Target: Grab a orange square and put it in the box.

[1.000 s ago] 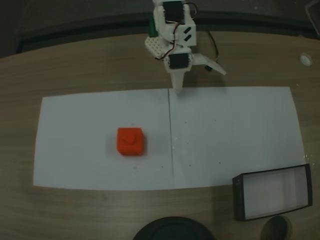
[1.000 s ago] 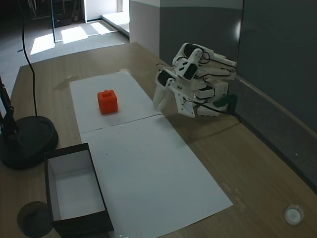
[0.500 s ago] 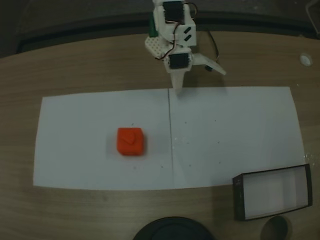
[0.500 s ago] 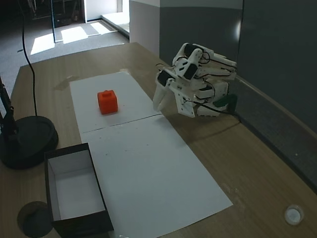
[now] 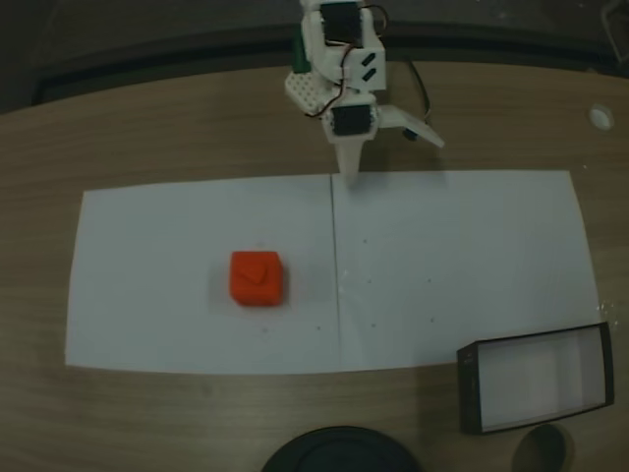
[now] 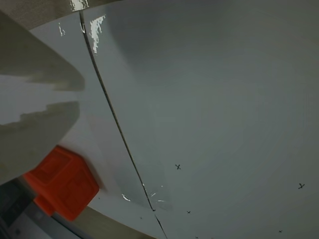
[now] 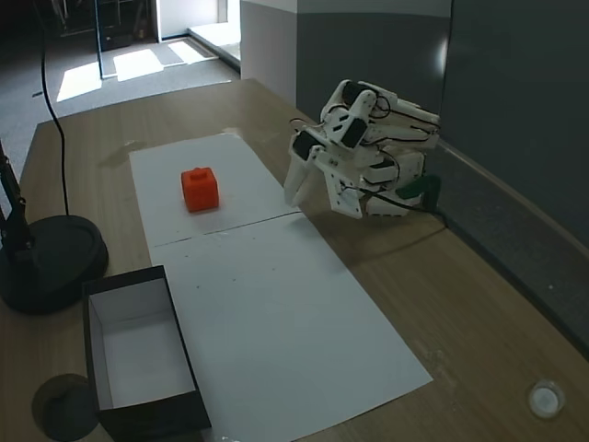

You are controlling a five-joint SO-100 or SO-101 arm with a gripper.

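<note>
The orange square (image 5: pixel 257 278) lies on the left paper sheet, well apart from the arm, and appears again in another fixed view (image 7: pixel 200 188). In the wrist view the orange square (image 6: pixel 62 181) sits at the lower left, partly behind a white finger (image 6: pixel 35 129). My gripper (image 5: pixel 393 160) hovers folded near the arm's base at the table's far edge, shut, with nothing between its fingers; from the side it (image 7: pixel 317 203) hangs just above the paper's edge. The box (image 5: pixel 470 388) stands at the near right corner, its white floor bare; its black wall (image 7: pixel 147 419) shows in the other view.
Two white paper sheets (image 5: pixel 452 265) cover the wooden table, meeting at a seam. A round black base (image 5: pixel 339 450) with a stand (image 7: pixel 51 262) sits by the near edge. A small dark disc (image 5: pixel 541 447) lies beside the box. A small white cap (image 5: pixel 600 116) rests at the far right.
</note>
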